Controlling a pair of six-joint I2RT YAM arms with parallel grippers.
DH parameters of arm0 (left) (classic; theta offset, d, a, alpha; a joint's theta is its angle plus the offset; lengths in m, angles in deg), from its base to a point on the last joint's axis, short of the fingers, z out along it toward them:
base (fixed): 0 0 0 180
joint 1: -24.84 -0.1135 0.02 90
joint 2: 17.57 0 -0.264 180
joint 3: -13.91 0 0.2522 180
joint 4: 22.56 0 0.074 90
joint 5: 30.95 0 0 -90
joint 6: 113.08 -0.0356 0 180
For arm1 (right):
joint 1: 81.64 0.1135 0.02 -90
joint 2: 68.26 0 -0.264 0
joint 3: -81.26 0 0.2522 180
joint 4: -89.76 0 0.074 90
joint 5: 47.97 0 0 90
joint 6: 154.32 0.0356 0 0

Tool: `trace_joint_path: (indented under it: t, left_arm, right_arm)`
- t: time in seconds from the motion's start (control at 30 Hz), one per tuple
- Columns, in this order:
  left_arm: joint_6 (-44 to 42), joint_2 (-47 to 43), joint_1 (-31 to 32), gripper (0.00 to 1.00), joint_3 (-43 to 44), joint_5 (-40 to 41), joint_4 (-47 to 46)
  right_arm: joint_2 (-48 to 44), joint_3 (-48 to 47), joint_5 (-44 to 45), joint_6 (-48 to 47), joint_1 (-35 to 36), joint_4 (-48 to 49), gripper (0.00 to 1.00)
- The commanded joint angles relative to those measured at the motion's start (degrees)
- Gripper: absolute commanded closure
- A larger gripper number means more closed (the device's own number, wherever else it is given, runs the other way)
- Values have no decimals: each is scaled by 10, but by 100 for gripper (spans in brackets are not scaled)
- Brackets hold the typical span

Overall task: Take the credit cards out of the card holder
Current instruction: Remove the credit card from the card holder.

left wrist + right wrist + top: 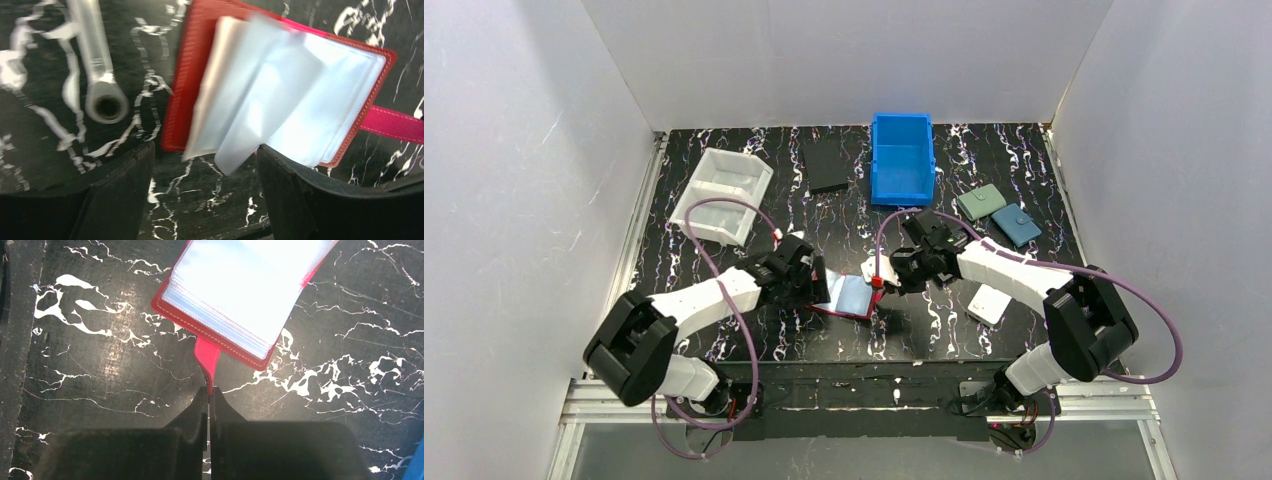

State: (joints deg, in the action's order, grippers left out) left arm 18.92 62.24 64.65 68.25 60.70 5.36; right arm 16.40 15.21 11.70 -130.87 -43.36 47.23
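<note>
The red card holder [849, 296] lies open mid-table with its pale blue-grey pockets [300, 95] fanned upward. Its pink-red snap tab [207, 355] runs straight into my right gripper [209, 390], which is shut on it. That gripper [886, 280] stands at the holder's right edge. My left gripper [816, 290] is at the holder's left side. In the left wrist view it [204, 167] is open, and a loose clear sleeve [245, 145] hangs down between its fingers, close to the right one. The credit cards are hidden; I cannot tell them from the sleeves.
A silver ring-ended metal bar [105, 102] lies just left of the holder. At the back stand a white tray [724, 195], a black flat case [827, 163] and a blue bin [902, 158]. On the right lie a teal-green wallet [981, 203], a blue wallet [1016, 226] and a white wallet [990, 304].
</note>
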Motion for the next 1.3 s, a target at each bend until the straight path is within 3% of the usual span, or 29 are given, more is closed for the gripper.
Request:
trace_joint_path:
  t: [0.0, 0.13, 0.23, 0.33, 0.43, 0.5, 0.67, 0.8, 0.9, 1.1, 1.27]
  left_arm:
    - [34, -82, -21, 27, -37, 63, 1]
    - [33, -164, -28, 24, -71, 57, -42]
    - [19, -218, -31, 3, -92, 36, -82]
    - [19, -248, -47, 2, -101, -3, -96]
    - [8, -268, -56, 2, -117, -102, -159]
    - [10, -271, -56, 4, -121, -178, -213]
    - [5, -222, -34, 27, -87, -297, -237]
    - [-17, -195, 28, 36, -85, -267, -237]
    - [-26, -198, 57, 37, -101, -219, -237]
    - [-31, -256, 61, 36, -133, -160, -237]
    - [-40, -195, 61, 36, -100, -174, -237]
  right_arm:
    - [-5, 9, -4, -5, -7, 0, 99]
    - [3, 12, -3, -4, -8, -1, 99]
    - [7, 12, -2, -3, -9, 0, 99]
    - [12, 10, -3, -1, -13, -3, 99]
    - [12, 12, -6, -2, -18, -4, 97]
    - [12, 12, -11, 0, -21, -3, 97]
    - [15, 8, -26, 8, -23, -7, 98]
    - [12, 0, -48, 14, -25, -14, 99]
    - [-3, -11, -83, 26, -26, -16, 99]
    - [-21, -48, -112, 47, -26, -7, 99]
    - [-2, -47, -111, 39, -26, -14, 99]
